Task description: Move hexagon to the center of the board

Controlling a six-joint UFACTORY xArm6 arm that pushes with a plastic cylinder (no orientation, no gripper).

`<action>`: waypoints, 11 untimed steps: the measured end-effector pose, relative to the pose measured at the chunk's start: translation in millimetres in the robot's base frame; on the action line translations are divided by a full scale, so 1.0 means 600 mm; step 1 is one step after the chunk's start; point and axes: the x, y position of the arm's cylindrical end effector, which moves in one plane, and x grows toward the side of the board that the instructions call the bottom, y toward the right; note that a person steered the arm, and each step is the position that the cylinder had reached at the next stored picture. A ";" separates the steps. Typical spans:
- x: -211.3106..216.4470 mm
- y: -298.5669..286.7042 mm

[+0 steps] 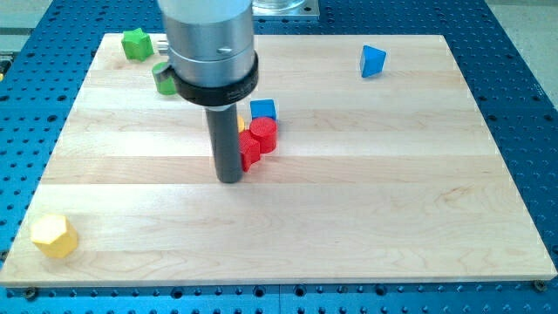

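Pale wood forms the board (349, 201), a rectangle resting on a blue perforated table (523, 105). A grey cylinder (209, 44) of the arm comes down from the view's top and narrows to a straight dark rod. My tip (230, 180) touches the board a little left of its middle. It is a plain rod end with nothing to open or close, and it holds nothing.

Just right of the rod sits a tight cluster. A red block (248, 150), its shape hard to make out, touches the rod's right side just above my tip. A red cylinder (264, 133) stands against it, slightly farther and to the right. A blue cube (262, 110) sits just beyond the cylinder. A sliver of a yellow block (241, 125) peeks out beside the rod; its shape cannot be told.

The yellow hexagon (54, 235) lies at the near left corner of the board, well apart from my tip and from the board's middle.

A green star-shaped block (136, 44) rests at the far left corner. Another green block (162, 78) lies near it, partly hidden behind the arm. A blue block (372, 61), roughly triangular, sits far to the right.
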 end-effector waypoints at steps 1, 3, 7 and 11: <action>0.014 -0.042; 0.212 -0.171; 0.171 -0.289; 0.002 -0.368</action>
